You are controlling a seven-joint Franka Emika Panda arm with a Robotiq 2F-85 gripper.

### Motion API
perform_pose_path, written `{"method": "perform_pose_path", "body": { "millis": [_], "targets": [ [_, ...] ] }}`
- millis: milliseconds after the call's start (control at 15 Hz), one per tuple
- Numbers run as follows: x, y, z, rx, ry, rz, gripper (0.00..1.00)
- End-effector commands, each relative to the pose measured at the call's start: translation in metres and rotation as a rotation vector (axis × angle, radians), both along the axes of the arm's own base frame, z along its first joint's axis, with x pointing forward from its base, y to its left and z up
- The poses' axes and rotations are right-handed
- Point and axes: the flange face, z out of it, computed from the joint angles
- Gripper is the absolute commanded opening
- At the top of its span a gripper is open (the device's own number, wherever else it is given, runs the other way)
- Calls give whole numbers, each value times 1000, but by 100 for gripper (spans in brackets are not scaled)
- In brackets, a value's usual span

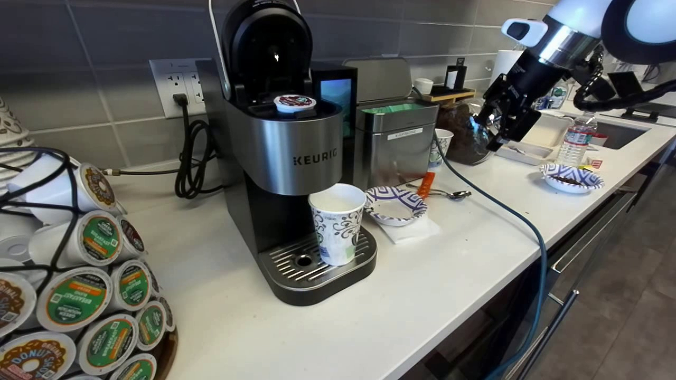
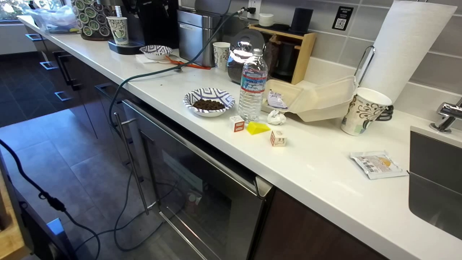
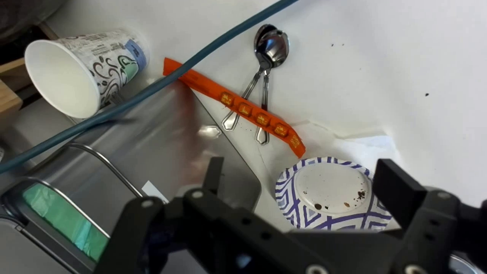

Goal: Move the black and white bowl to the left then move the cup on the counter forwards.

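Observation:
The blue and white bowl (image 1: 392, 209) rests on a white napkin beside the coffee maker. It holds only crumbs, and also shows in an exterior view (image 2: 156, 50) and the wrist view (image 3: 331, 184). The cup (image 1: 442, 143), white with dark swirls, stands upright beside the steel bin on the off-white counter (image 1: 422, 295). It shows in an exterior view (image 2: 221, 57) and the wrist view (image 3: 108, 66). My gripper (image 1: 488, 129) is open and empty, raised well above the counter. In the wrist view its spread fingers (image 3: 303, 176) frame the bowl without touching it.
Another patterned bowl (image 2: 228, 100) holds brown grounds next to a water bottle (image 2: 252, 86). Paper cups stand on the coffee maker (image 1: 303, 153) and by the towel roll (image 2: 400, 54). A blue cable (image 1: 501, 198) crosses the counter past spoons (image 3: 272, 49) and an orange packet (image 3: 243, 108).

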Motion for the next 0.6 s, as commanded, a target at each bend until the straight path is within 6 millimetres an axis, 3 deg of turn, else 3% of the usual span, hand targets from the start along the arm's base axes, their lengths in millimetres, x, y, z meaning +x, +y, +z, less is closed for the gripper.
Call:
{"method": "perform_pose_path", "body": {
  "millis": [0, 67, 133, 200, 533],
  "targets": [
    [12, -16, 2, -23, -35, 140, 100],
    [16, -20, 4, -39, -18, 191, 100],
    [20, -42, 8, -77, -8, 223, 100],
    [25, -51, 13, -86, -13, 260, 100],
    [52, -158, 37, -256, 3, 276, 100]
  ]
}}
